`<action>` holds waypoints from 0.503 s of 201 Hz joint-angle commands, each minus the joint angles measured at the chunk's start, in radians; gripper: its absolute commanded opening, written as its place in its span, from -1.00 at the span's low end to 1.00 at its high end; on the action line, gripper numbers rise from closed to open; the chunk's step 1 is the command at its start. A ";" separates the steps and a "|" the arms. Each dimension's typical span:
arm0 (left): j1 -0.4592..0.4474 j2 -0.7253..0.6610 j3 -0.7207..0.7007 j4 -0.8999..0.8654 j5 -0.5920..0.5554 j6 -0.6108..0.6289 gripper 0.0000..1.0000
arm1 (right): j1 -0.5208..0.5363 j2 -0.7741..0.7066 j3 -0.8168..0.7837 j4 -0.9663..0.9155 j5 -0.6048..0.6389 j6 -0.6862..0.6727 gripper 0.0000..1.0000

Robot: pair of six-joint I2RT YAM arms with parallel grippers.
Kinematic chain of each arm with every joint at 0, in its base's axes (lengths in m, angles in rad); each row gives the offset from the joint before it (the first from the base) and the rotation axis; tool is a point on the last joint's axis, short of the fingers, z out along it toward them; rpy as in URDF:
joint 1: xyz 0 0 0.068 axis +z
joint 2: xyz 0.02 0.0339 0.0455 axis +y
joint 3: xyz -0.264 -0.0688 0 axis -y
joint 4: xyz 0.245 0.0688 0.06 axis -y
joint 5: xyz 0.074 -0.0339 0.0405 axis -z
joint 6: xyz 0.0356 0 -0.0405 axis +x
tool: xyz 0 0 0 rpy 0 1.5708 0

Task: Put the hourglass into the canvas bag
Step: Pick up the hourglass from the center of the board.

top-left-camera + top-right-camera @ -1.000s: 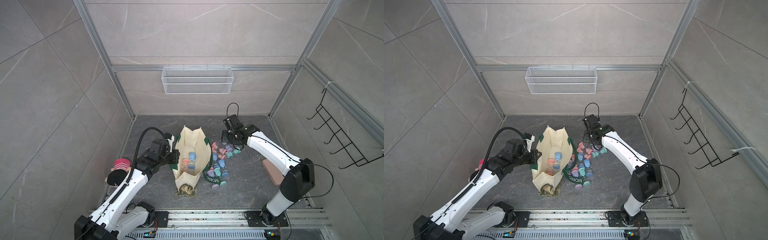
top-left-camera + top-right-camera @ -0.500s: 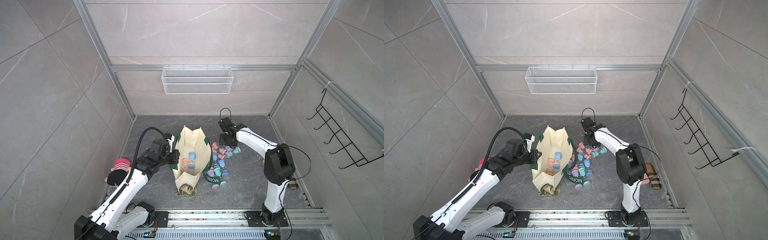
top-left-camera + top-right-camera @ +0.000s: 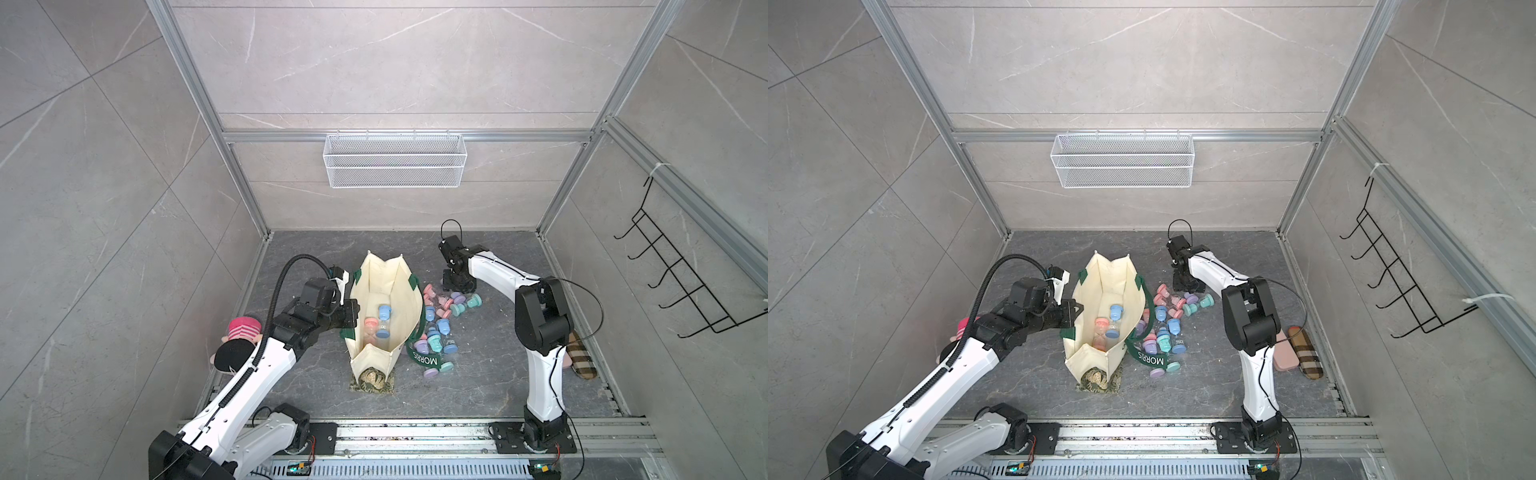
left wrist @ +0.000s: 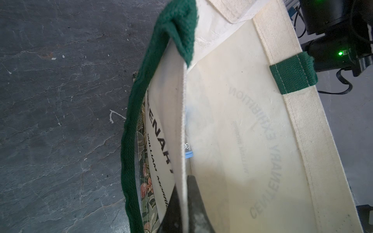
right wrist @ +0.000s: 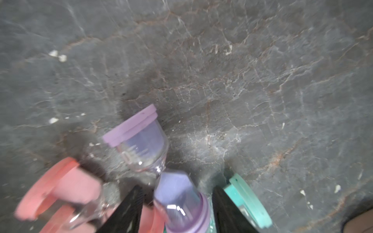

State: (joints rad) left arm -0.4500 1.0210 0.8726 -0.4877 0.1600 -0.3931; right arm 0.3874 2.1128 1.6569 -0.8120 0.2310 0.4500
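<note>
We see pale grey tiled walls [image 3: 395,62] framed in aluminium, a white wire basket [image 3: 395,160] at upper centre, and a dark veined floor [image 3: 478,386]. The canvas bag [image 3: 376,282] stands open at lower centre; our left gripper [image 4: 184,197] pinches its rim. In the right wrist view our right gripper [image 5: 177,189] straddles a purple hourglass [image 5: 163,177] lying on that floor, jaws apart, gaps showing.
</note>
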 commanded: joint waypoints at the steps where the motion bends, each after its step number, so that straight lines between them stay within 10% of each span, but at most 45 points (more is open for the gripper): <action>1: -0.004 -0.002 0.020 0.029 0.021 0.017 -1.00 | -0.002 0.031 0.015 -0.023 -0.005 -0.019 0.16; 101: -0.004 0.001 0.019 0.029 0.026 0.017 -1.00 | -0.023 0.053 -0.053 0.007 -0.039 -0.022 -0.02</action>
State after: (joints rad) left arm -0.4500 1.0210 0.8726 -0.4877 0.1604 -0.3931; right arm 0.3744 2.1395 1.6329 -0.8001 0.2012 0.4438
